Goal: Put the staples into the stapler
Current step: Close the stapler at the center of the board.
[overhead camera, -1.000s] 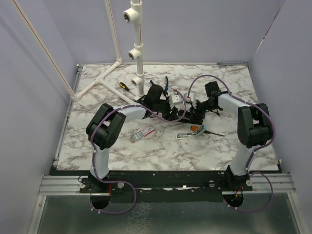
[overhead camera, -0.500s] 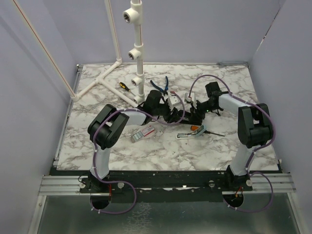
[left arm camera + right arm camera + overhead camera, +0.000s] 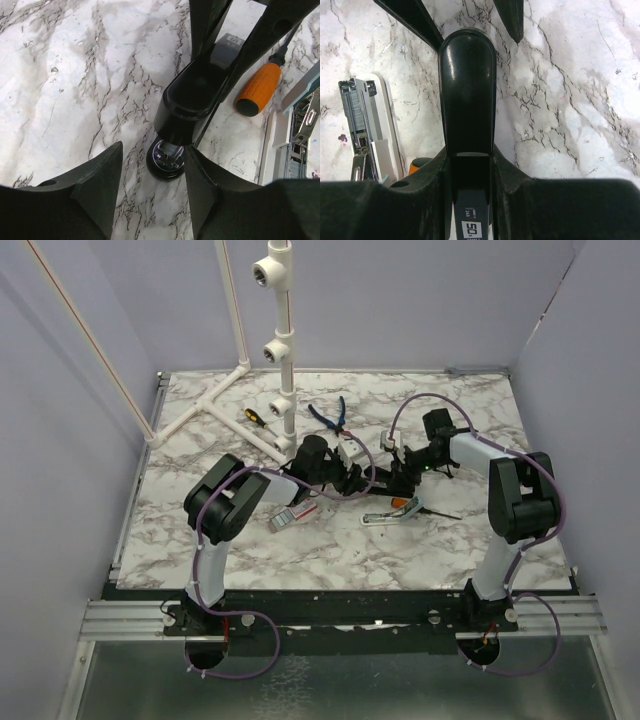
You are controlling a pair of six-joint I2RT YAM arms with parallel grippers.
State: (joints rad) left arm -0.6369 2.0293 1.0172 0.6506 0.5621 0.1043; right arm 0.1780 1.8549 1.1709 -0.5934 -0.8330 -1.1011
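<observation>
The right gripper (image 3: 468,172) is clamped tight on the black stapler (image 3: 467,90), holding it by the back end over the middle of the marble table (image 3: 300,552). The left gripper (image 3: 154,157) sits roughly half open with the stapler's nose in the gap between its fingers, and it's hard to say if they actually touch it. The staples box (image 3: 293,514) lies flat on the table by the left arm, apart from the stapler.

One marking comes through: a white label (image 3: 470,229) on the stapler (image 3: 466,100), deep between the jaws of the right gripper (image 3: 468,167), shows a bold "50". The smaller print just above it is too blurred to read. On the left wrist view, a grey patch (image 3: 227,44) on the stapler beyond the jaws shows nothing legible.
</observation>
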